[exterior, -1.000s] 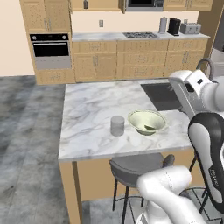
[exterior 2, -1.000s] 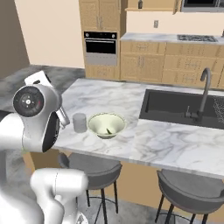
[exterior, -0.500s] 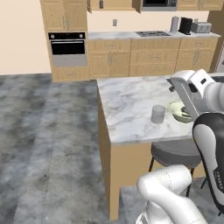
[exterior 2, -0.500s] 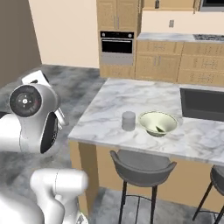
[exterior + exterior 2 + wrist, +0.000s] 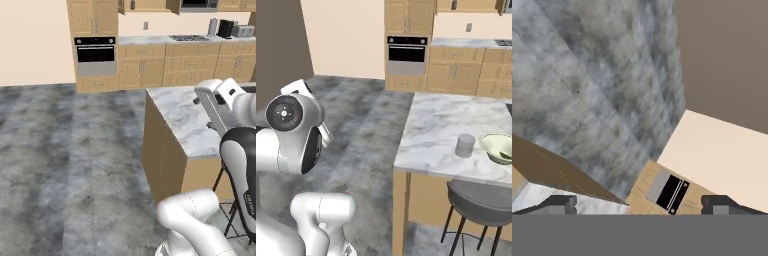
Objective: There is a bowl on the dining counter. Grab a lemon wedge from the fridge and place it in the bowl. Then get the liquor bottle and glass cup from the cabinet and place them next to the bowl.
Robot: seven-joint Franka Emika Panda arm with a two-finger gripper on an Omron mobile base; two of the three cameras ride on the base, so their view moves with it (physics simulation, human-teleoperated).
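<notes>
The pale green bowl (image 5: 499,148) stands on the marble dining counter (image 5: 441,125), cut by the right edge of the right base view, with a small greenish piece (image 5: 504,156) lying in it. The glass cup (image 5: 465,145) stands upright just left of the bowl. In the hand view my gripper (image 5: 641,204) is open with nothing between its fingertips (image 5: 559,202), and it looks out over grey floor towards a distant oven. The liquor bottle shows in the open upper cabinet, at the top edge of both base views; the fridge is out of view.
A built-in oven (image 5: 94,55) and wood cabinets (image 5: 145,67) line the far wall. The counter's near corner (image 5: 175,125) juts in beside my arm. A grey stool (image 5: 481,200) stands under the counter edge. Wide grey floor (image 5: 65,165) lies to the left.
The whole picture has swung: the base has moved, so counter, bowl and cup slid to the right of both base views and open floor came in. The gripper stayed open.
</notes>
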